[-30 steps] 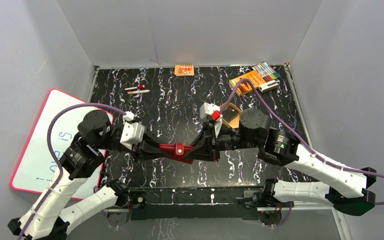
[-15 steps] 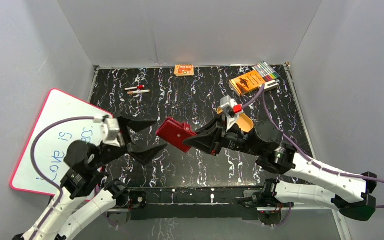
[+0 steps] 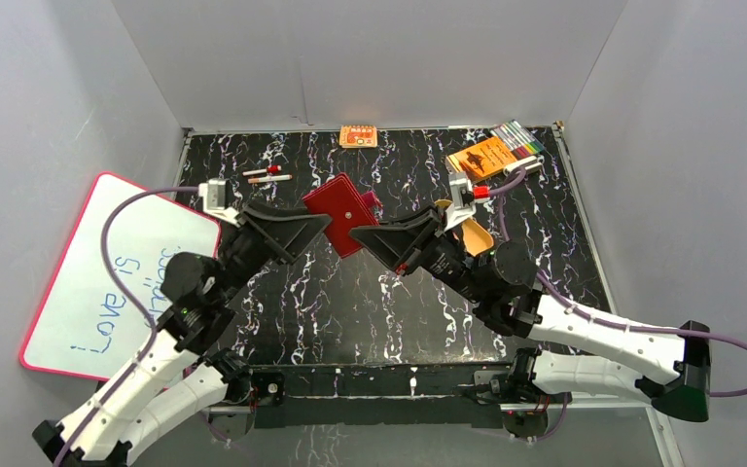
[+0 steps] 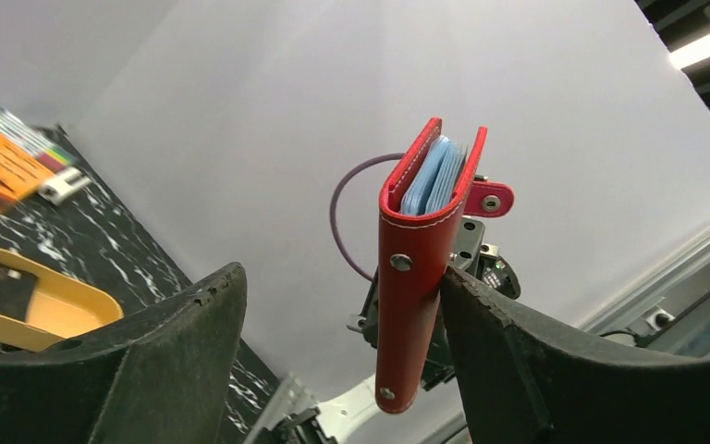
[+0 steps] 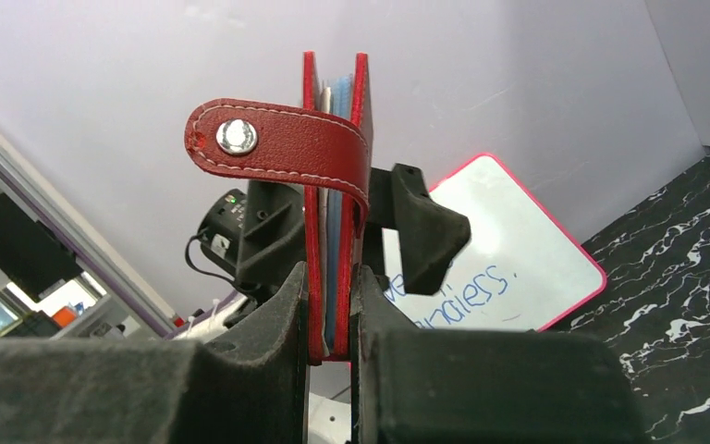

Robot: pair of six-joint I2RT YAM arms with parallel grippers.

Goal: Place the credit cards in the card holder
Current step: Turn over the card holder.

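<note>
From above, my right claw (image 3: 362,235) pinches the card holder (image 3: 340,211) up in the air over the back middle of the black marbled table (image 3: 350,311). My left claw (image 3: 313,236) sits just beside it on the other side. Bare tabletop lies below and toward the near edge, and both side walls stand well off. The tan tray (image 3: 478,240) is half hidden behind my right arm. Along the back I count one orange booklet (image 3: 481,156) and one small orange box (image 3: 358,136). One whiteboard (image 3: 107,282) lies to the left.

From my left wrist, my left claw gapes wide with nothing held. The one card holder stands upright between the jaws, long axis vertical, close against one finger (image 4: 518,351); I cannot tell if they touch. Its open edge faces up, showing pale blue sleeves (image 4: 430,176), with the snap tab (image 4: 490,197) hanging loose. One dark credit card (image 4: 0,289) lies flat in the tray.

From my right wrist, my right claw is clamped on the holder's lower edge. The holder stands upright and the tab curls over to one side.
</note>
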